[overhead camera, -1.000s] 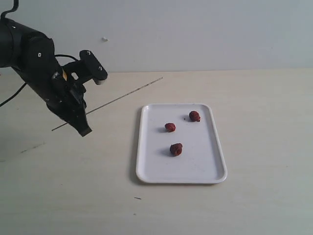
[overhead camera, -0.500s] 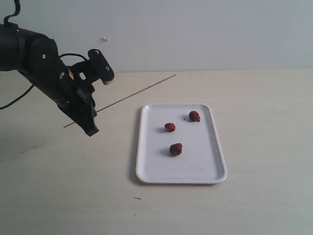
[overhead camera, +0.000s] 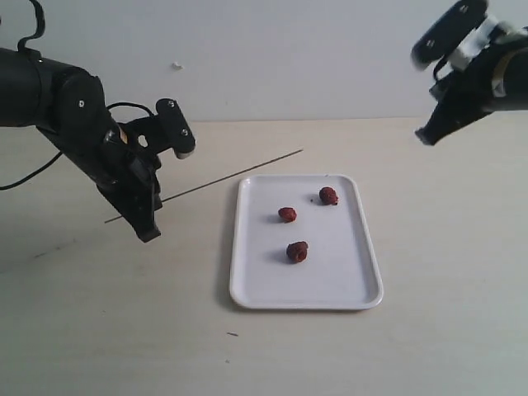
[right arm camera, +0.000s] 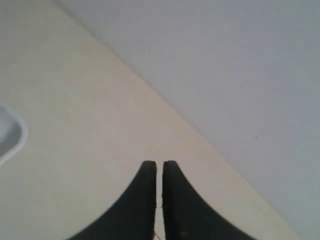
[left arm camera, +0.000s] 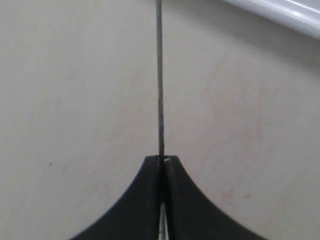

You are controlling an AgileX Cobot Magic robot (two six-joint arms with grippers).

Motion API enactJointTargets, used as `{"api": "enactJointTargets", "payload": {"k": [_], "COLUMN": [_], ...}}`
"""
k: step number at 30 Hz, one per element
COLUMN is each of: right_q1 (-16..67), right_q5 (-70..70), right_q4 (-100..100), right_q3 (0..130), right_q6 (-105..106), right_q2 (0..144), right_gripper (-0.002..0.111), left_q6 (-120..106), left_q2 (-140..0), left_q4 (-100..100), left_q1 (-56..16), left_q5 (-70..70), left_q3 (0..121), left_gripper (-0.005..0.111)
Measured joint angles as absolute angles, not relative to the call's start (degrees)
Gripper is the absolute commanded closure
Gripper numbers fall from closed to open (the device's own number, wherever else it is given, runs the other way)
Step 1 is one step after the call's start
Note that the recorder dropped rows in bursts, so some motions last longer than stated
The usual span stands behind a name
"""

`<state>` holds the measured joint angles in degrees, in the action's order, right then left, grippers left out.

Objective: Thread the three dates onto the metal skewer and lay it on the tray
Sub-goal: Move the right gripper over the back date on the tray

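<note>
Three dark red-brown dates (overhead camera: 287,214) (overhead camera: 328,195) (overhead camera: 297,252) lie apart on the white tray (overhead camera: 346,272). My left gripper (overhead camera: 148,233) is left of the tray and shut on the thin metal skewer (overhead camera: 223,179). The rod slants up to the right, with its far tip above the middle of the tray's back edge. In the left wrist view the skewer (left arm camera: 160,75) runs straight out from the closed left gripper (left arm camera: 163,159), and the tray (left arm camera: 280,12) edge shows at a corner. My right gripper (overhead camera: 425,136) hangs at the upper right, shut on nothing (right arm camera: 159,164).
A tiny dark speck (overhead camera: 312,199) lies on the tray beside the far date. Another small dark mark (overhead camera: 233,334) is on the beige table in front of the tray. A pale wall rises behind the table. A corner of the tray (right arm camera: 10,135) shows in the right wrist view.
My left gripper has carried the skewer to the right, toward the tray. My right arm has come into view at the upper right. The dates have not moved.
</note>
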<state>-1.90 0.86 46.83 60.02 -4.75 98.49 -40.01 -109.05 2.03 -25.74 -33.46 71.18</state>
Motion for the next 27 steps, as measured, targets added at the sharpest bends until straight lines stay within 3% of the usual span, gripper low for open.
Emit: {"api": "enactJointTargets", "payload": {"k": [10, 18, 23, 27], "right_q1": [7.33, 13.6, 14.49, 14.49], "right_q5": [0.0, -16.22, -23.31, -30.68], "right_q4": [62.17, 63.12, 52.35, 30.93], "right_q3": [63.52, 68.42, 70.57, 75.15], "right_q6": [4.75, 17.23, 31.38, 53.47], "right_q2": [105.05, 108.98, 110.94, 112.41], "right_gripper": [0.105, 0.106, 0.108, 0.108], "left_q6": [-40.1, -40.1, -40.1, -40.1], "left_q2": [-109.05, -109.05, -109.05, -109.05], "left_q4": [2.68, 3.99, 4.16, 5.43], "left_q1": [-25.74, -25.74, -25.74, -25.74], "left_q5": [-35.99, -38.64, -39.1, -40.06], "left_q3": [71.18, 71.18, 71.18, 71.18], "left_gripper": [0.107, 0.107, 0.107, 0.107]}}
